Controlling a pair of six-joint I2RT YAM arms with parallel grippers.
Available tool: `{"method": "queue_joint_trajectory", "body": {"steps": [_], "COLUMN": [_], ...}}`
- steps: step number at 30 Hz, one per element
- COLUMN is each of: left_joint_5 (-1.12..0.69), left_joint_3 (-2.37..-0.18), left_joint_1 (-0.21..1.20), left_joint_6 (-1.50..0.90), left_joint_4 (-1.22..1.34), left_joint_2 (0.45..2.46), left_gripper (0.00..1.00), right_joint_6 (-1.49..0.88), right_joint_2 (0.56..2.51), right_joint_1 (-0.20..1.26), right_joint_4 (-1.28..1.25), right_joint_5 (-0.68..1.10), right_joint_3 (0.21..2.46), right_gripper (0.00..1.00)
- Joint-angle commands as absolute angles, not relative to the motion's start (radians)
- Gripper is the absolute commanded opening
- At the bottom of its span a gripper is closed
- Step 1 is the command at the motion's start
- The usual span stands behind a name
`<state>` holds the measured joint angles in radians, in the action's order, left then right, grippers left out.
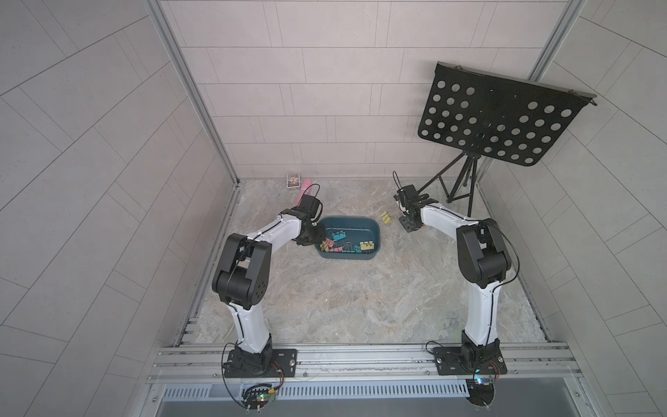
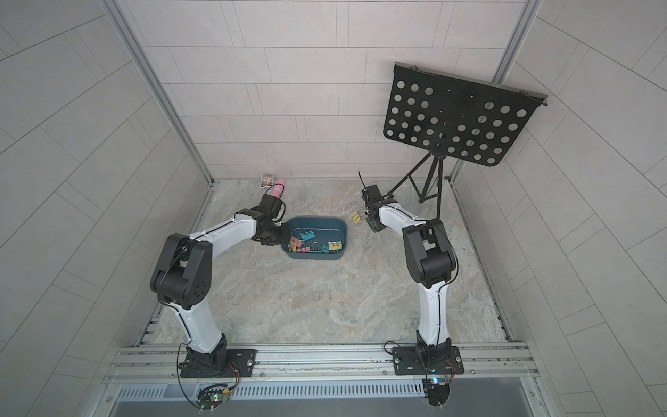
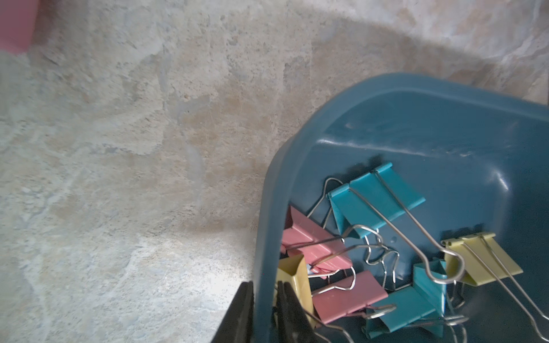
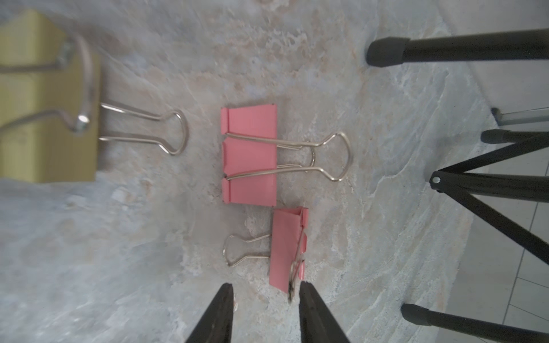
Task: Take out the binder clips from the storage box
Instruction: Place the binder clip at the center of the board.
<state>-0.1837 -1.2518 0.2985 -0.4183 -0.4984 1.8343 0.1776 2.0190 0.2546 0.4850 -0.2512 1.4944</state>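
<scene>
We see left gripper point(image 3: 264, 297) pinched on storage box point(image 1: 346, 257) wall, steadying it. Meanwhile right gripper point(image 4: 266, 285) jaws apart over table point(image 1: 361, 296), pink clip point(image 4: 286, 246) loose just beside one finger. Rest of binder clips point(image 3: 377, 196), in box, lie toward our left from it; free right arm looks best placed.

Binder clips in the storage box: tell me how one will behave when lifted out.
The binder clips lie with wire handles interlaced, so one lifted probably drags neighbours. Their folded bodies look stiff and smooth, likely slippery on the faces. The left claw pinches the storage box wall, so it should stay put.
</scene>
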Motion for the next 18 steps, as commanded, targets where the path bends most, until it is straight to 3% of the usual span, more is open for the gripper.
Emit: {"method": "queue_joint_trajectory", "body": {"steps": [1, 12, 18], "left_joint_5": [-0.190, -0.198, -0.200], "left_joint_3": [-1.246, -1.241, -1.232], "left_joint_1": [0.293, 0.293, 0.292], "left_joint_6": [-0.412, -0.419, -0.426], "left_joint_4": [-0.502, -0.496, -0.495], "left_joint_2": [1.801, 1.799, 1.790], "left_gripper": [0.24, 0.24, 0.24], "right_joint_6": [0.152, 0.157, 0.182], "right_joint_2": [1.912, 1.816, 1.855], "right_joint_1": [0.255, 0.325, 0.369], "right_joint_4": [0.547, 0.580, 0.568], "right_joint_5": [-0.115, 0.248, 0.426], "right_joint_3": [1.549, 1.541, 1.556], "right_gripper": [0.43, 0.48, 0.49]}}
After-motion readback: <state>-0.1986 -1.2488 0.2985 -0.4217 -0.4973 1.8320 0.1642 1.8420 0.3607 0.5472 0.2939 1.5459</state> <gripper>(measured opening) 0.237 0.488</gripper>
